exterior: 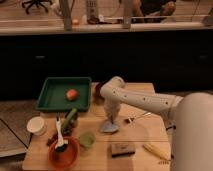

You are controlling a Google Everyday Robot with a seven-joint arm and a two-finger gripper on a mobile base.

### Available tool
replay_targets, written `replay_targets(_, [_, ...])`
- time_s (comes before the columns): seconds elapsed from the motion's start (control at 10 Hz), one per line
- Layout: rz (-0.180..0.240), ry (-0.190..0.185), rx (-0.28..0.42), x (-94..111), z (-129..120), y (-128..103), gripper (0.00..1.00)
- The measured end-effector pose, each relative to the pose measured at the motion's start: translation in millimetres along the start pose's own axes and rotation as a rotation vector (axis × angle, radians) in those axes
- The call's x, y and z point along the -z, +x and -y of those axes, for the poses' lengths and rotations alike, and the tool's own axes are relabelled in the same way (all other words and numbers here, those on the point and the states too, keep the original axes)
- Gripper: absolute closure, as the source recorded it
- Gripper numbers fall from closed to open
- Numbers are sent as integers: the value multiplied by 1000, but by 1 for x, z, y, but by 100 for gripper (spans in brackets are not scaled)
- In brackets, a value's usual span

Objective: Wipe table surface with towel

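Surface: light wooden table, crowded on its left half.
- Green tray sat at the back left corner, with one round orange-red fruit inside it.
- In front of the tray stood a white cup and a red bowl. A white utensil stood up out of the bowl.
- A small green cup was just beside the bowl.
- A green elongated item lay tilted between tray and bowl.
- Near the front edge were a dark block and a yellow item further right.

Room: dim. A dark counter front ran behind the table, with glass panels above it. Past them was a brighter floor with a chair base.

Hidden or unclear:
- A seated person was cut off by the top edge.
- The robot's white body filled the lower right corner and covered that end of the table.
- I could not identify the yellow item, the block, or a thin object right of the towel.

Towel: a small, pale bluish, bunched heap on the wood near the table's middle, right of the green cup and well apart from the block.

Gripper: pointed down at the end of the bent white arm, directly over the towel and meeting its top. Whether it was clamped on the cloth I could not tell.
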Motion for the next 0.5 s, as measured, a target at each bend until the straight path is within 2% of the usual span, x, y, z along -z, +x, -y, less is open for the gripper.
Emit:
replay_targets(0.2, [-3,5,23,2,22,10,100])
replay_targets(0.5, [14,14,96,-1,48,-5,100])
